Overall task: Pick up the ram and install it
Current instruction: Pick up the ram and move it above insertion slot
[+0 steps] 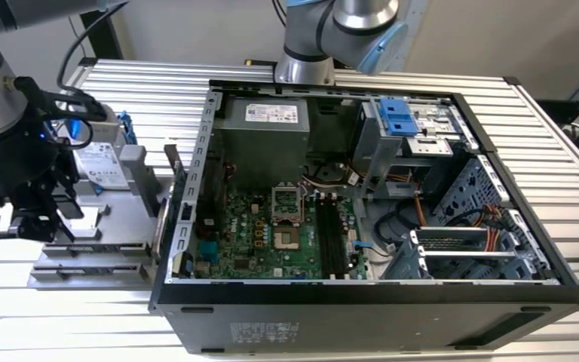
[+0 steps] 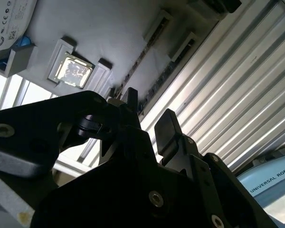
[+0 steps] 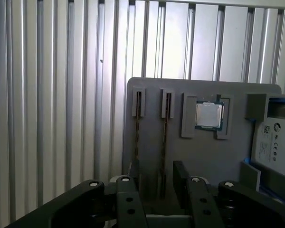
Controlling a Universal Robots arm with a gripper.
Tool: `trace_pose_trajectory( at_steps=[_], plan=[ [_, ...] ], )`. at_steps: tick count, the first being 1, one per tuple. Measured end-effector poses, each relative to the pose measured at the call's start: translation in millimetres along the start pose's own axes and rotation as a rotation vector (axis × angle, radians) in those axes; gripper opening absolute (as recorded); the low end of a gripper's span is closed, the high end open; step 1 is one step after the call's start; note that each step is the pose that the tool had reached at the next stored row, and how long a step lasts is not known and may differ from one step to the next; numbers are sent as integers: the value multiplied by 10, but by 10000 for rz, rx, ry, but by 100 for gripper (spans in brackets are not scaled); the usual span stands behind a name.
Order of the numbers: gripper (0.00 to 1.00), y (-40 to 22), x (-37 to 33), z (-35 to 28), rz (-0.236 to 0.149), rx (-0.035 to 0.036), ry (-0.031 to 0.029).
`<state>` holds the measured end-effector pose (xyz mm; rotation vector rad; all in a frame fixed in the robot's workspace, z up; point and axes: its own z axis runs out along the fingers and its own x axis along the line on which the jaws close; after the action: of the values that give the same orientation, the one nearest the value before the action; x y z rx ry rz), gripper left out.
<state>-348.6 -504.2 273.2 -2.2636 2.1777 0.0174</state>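
Observation:
In the first wrist view two ram sticks stand on edge in the slots of a grey parts tray [image 3: 237, 95]: one ram [image 3: 165, 137] runs down between my fingers, the other ram [image 3: 137, 133] lies just beside the nearer finger [image 3: 131, 190]. My gripper [image 3: 156, 187] is open and well above the tray, hovering over the first stick with nothing clamped. The second wrist view shows the same open gripper [image 2: 149, 116] with a ram's edge [image 2: 145, 52] running beyond the fingertips. In the exterior view my gripper [image 1: 28, 222] hangs over the tray [image 1: 99, 260] on the exterior view's left.
A processor [image 3: 209, 115] and a hard drive [image 3: 275, 142] share the tray. The open computer case [image 1: 370, 294] lies on the exterior view's right of the tray, its motherboard [image 1: 259, 237] showing long black slots [image 1: 332, 237]. A ribbed metal table [image 1: 561, 173] carries everything.

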Motion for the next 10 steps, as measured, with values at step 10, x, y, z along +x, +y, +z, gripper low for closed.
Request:
trace_pose_trajectory(
  at_steps=[10],
  plan=[
    [100, 0, 0, 63, 0, -1, 11]
  ],
)
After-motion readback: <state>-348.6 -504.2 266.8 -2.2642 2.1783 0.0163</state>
